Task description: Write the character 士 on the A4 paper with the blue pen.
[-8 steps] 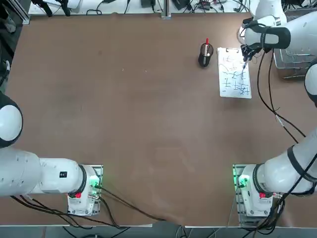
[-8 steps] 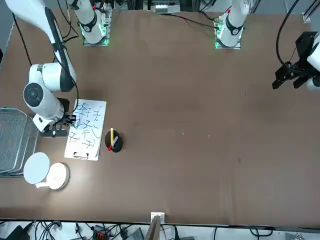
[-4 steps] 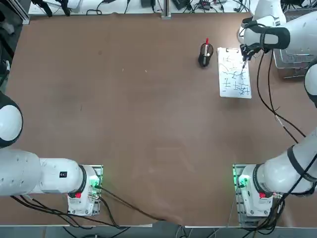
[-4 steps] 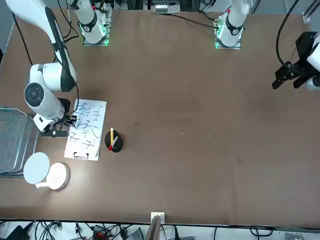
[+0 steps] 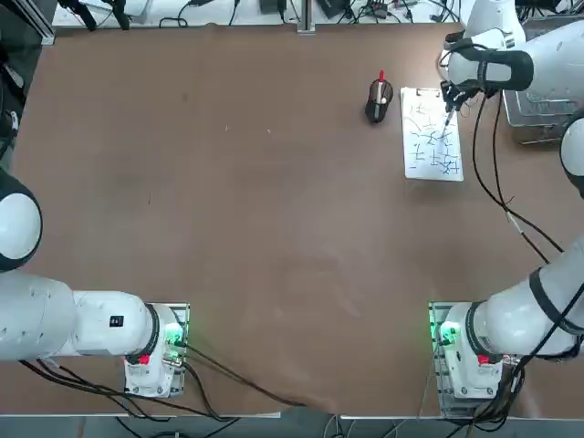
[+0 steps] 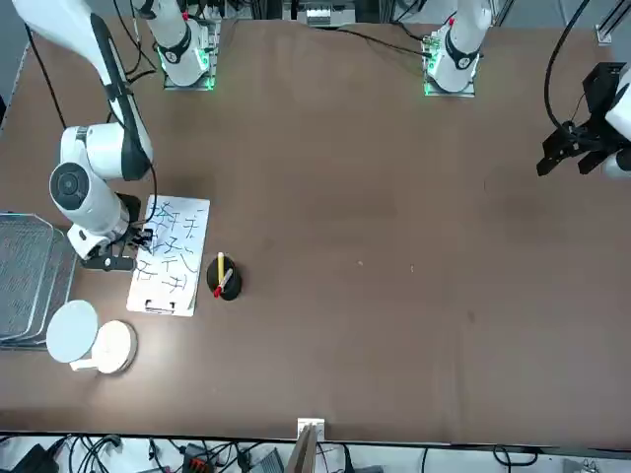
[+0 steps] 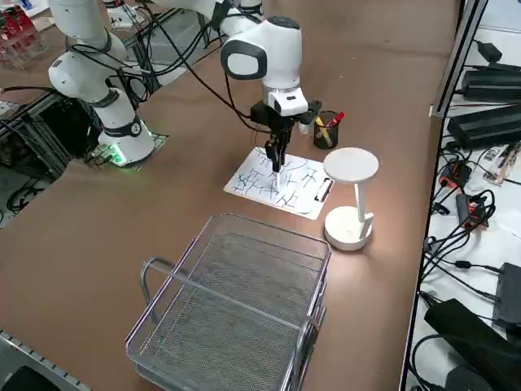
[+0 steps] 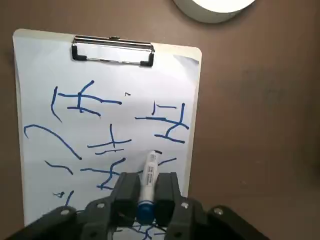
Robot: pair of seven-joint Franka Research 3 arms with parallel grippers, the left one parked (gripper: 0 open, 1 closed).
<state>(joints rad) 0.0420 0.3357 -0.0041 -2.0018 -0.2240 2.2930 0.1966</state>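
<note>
1. Blue pen [image 8: 149, 175], a white-barrelled marker with a blue end, is in your right gripper [image 8: 148, 182]; the two fingers are clamped on its barrel. In the top view it points down at the A4 paper [image 5: 415, 172], in the upper right of the frame.
2. You have the pick-up and the approach done: the tip is over the written area. Whether it touches the sheet, you cannot tell.
3. Beside the tip you see a short dark mark [image 8: 158, 152], and a slanting stroke [image 8: 169, 161] runs out from behind the barrel. These are perhaps the start of your 士, but the pen hides part of them.
4. Elsewhere on the sheet you have many blue strokes, one group [image 8: 114, 142] much like a whole 士; whether it counts for this task, you cannot tell.
5. Left for you, probably: complete the upright and the bars, then lift clear.
</note>
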